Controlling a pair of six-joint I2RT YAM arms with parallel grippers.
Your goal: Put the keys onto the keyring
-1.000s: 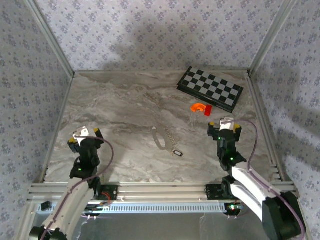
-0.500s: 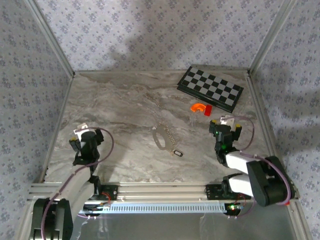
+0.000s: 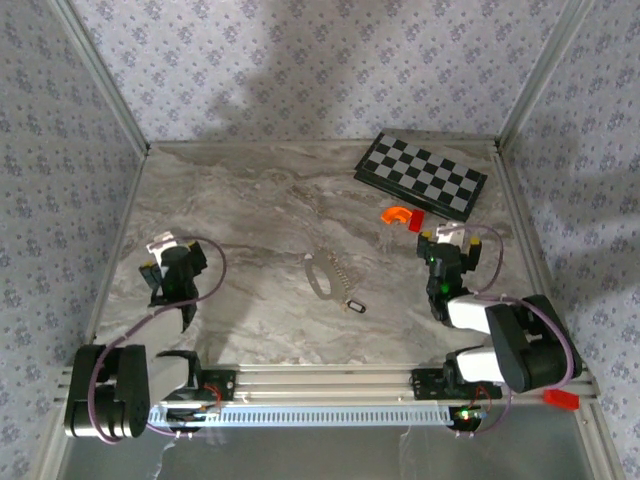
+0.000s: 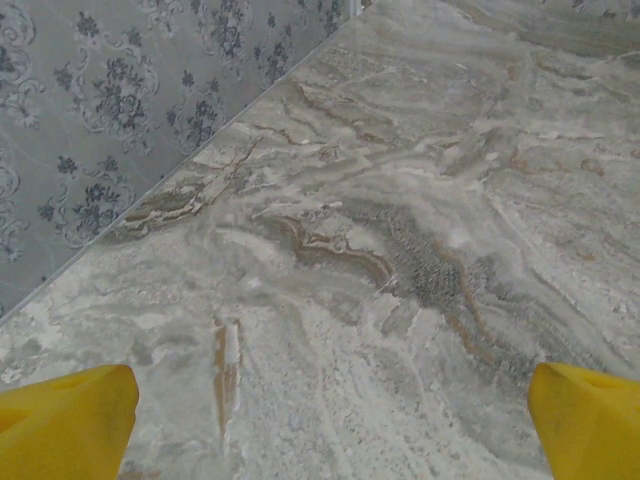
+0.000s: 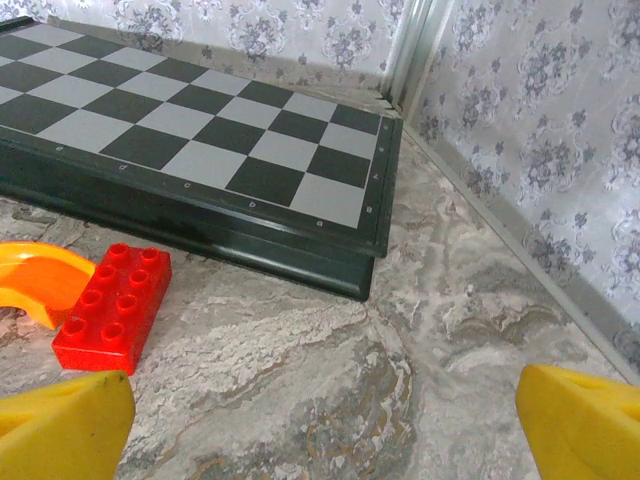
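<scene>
The keyring (image 3: 319,276), a thin silvery oval loop with a beaded chain (image 3: 340,274), lies flat mid-table in the top view. Just right of and nearer than it lies the key (image 3: 355,306), a small dark oval piece. My left gripper (image 3: 160,257) is at the table's left side, far from both, jaws wide open over bare marble (image 4: 330,380). On the right, my right gripper (image 3: 450,240) is open too, with nothing between its yellow fingertips (image 5: 65,425).
A black and grey chessboard (image 3: 421,176) lies at the back right, its near corner ahead of the right gripper (image 5: 300,170). An orange curved piece (image 3: 396,213) and a red brick (image 3: 415,222) sit before it, the brick (image 5: 110,305) left of the right fingers. Patterned walls (image 4: 90,110) enclose the table.
Both arms have reached out a little from their bases, and both grippers have shifted slightly away from me. Key and keyring have not moved.
</scene>
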